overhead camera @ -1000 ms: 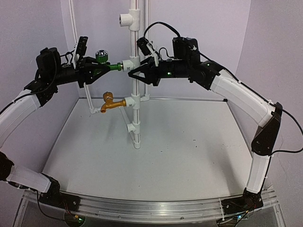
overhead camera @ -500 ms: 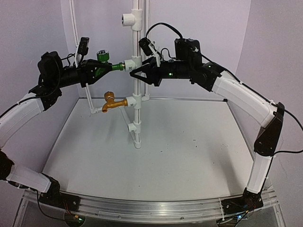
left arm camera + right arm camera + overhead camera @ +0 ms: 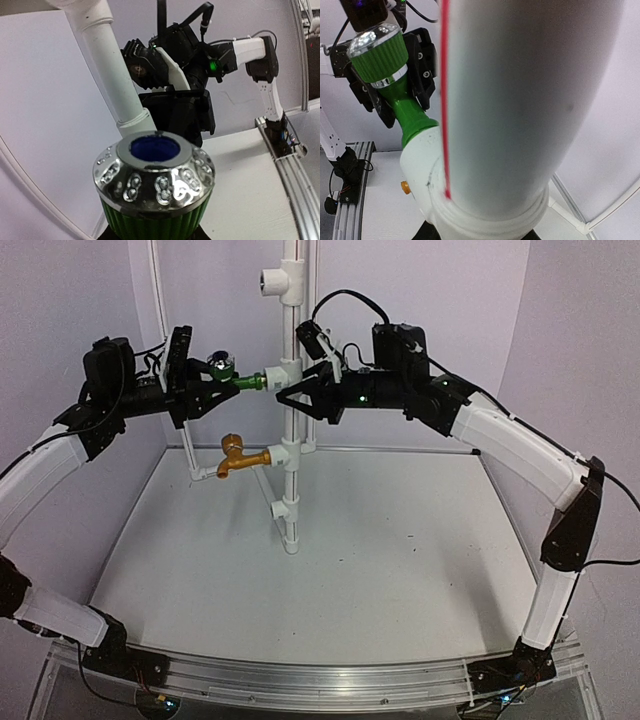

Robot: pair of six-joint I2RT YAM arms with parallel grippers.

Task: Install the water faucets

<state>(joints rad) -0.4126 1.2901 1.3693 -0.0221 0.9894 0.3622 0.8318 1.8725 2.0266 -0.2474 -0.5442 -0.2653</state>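
We see the golden faucet [image 3: 238,453] already seated in the lower T-fitting [image 3: 284,452] of the white pipe [image 3: 291,330]. The pipe stands upright about midway between the far and near edges of the bench [image 3: 400,540], a little left of its middle. The golden spout points down and nothing holds it, so we judge that half of the job done.

The green faucet [image 3: 238,382] sits higher, its stem entering the middle T-fitting [image 3: 273,376] and its body reaching toward the bench's left edge. The left end effector [image 3: 212,380] pinches it, with fingers on either side just below the round handle. The right end effector [image 3: 286,390] is pressed onto the pipe at that same fitting, bracing it from the right.

We cannot tell how deep the green stem is threaded. As we read it, what remains is seating the green faucet fully and letting go. The top T-fitting [image 3: 272,280] carries nothing.
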